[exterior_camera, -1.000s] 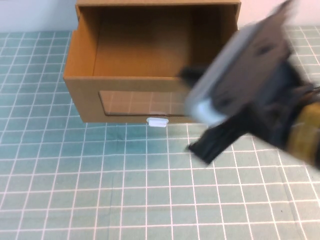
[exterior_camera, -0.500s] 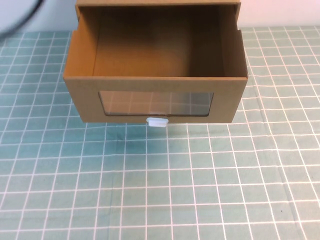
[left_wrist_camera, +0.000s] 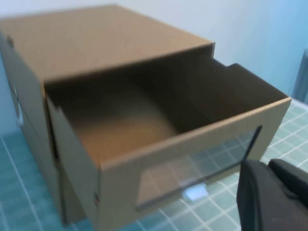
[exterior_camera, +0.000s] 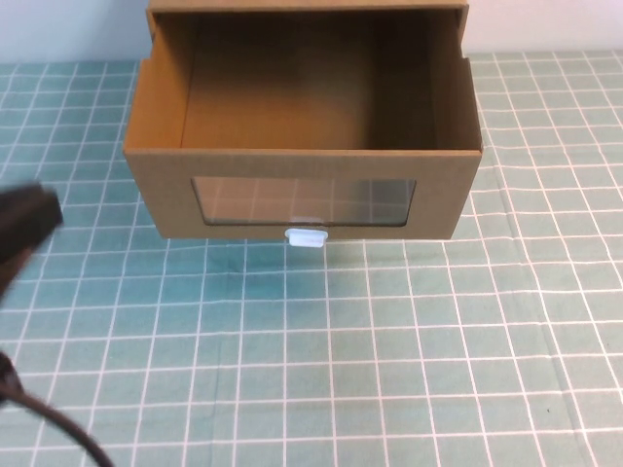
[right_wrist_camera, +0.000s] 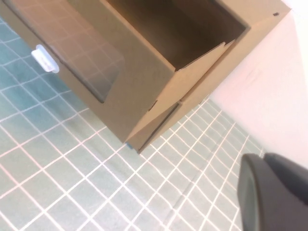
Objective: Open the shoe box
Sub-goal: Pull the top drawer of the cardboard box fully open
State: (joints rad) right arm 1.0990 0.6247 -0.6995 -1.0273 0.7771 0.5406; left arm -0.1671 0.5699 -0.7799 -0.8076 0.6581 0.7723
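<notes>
Shoe box [left_wrist_camera: 96, 38] sits at twelve o'clock on the checked cloth [exterior_camera: 389, 370], its drawer [exterior_camera: 302, 163] standing out toward six. Left gripper [exterior_camera: 21, 229] hovers at nine o'clock, spread or closed I cannot tell; right gripper [right_wrist_camera: 272, 192], pressed together, hangs near the box's four o'clock

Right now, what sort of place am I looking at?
Probably a robot test bench: a cardboard shoe box, drawer out, on a teal grid mat against a plain wall; left gripper front-left of it, right gripper off its right side.

Shoe box [exterior_camera: 302, 163]: brown cardboard, clear window
Pull tab [exterior_camera: 306, 236]: white
Table [exterior_camera: 389, 370]: teal, gridded in white
</notes>
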